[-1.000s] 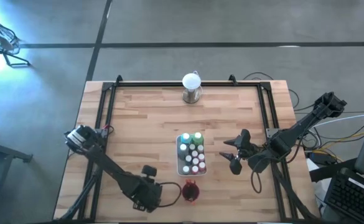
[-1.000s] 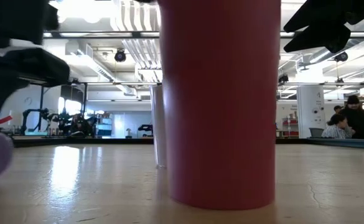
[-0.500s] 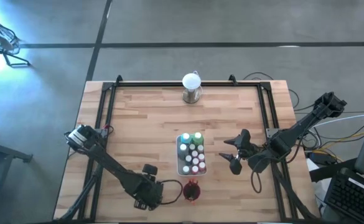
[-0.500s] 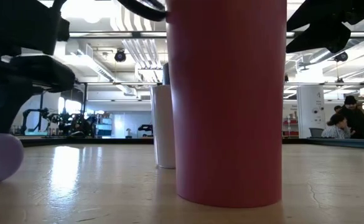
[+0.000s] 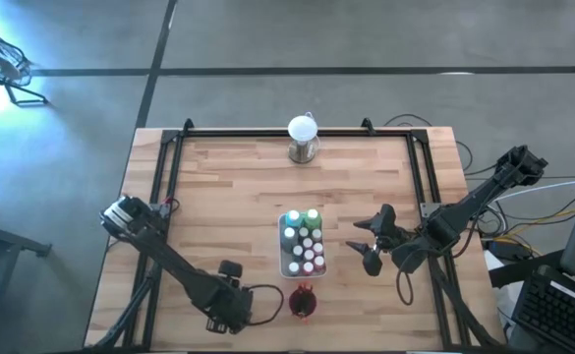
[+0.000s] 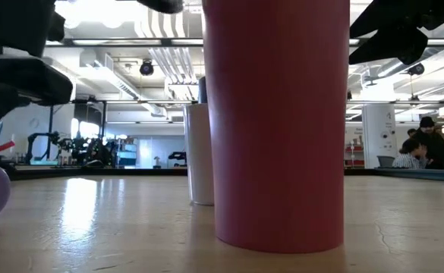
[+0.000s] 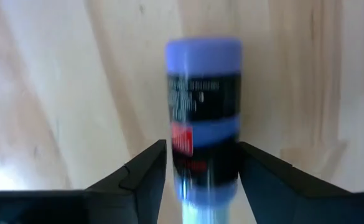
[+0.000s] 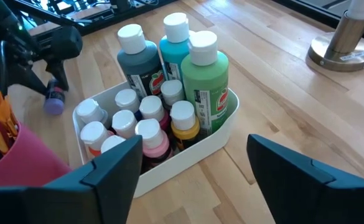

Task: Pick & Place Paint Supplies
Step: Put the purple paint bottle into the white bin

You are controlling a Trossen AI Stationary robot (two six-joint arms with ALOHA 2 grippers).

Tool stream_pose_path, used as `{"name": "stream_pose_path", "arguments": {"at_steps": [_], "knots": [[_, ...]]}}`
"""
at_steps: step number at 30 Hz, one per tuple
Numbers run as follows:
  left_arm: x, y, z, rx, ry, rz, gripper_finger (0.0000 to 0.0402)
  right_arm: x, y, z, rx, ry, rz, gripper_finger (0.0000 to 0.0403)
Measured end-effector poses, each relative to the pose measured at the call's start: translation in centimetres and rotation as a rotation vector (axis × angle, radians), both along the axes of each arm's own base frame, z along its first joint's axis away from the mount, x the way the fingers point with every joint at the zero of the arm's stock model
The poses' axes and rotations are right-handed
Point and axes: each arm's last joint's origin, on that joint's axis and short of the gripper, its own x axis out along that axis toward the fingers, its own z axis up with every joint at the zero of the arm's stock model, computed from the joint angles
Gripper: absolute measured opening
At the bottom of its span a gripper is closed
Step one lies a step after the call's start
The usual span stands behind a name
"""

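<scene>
purple bottle (image 7: pixel 203 118) btwn open left gripper (image 7: pixel 201 167) jaws, nr table edge

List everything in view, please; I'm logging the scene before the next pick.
table: one, light wood, under everything
tray: one, white, table centre
paint bottles: about a dozen, white-capped, mixed colours, upright in tray
purple bottle: one, lying on table left of cup
cup: one, dark red, near front edge
globe: one, white on metal base, far edge
people: at least two, room behind
left gripper: over purple bottle
right gripper: open, right of tray
</scene>
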Motion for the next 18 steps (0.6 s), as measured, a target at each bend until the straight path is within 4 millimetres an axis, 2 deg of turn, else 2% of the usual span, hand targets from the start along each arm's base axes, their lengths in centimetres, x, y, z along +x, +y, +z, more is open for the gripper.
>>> {"name": "stream_pose_path", "arguments": {"at_steps": [4,10,15,18], "knots": [[-0.6,0.5,1.3,0.003,0.003,0.032,0.0197,0.0,0.0,0.0,-0.002,0.000,0.001,0.0275],[-0.4,0.5,3.1,-0.042,-0.121,0.039,0.0197,0.0,-0.1,0.0,-0.004,0.001,-0.001,0.0280],[0.2,0.7,2.9,0.045,-0.199,-0.042,0.0197,0.2,-0.3,0.0,-0.004,0.000,-0.014,0.0298],[0.9,1.1,2.7,0.055,-0.208,-0.026,0.0197,0.2,-0.4,0.0,-0.002,0.000,-0.021,0.0308]]}}
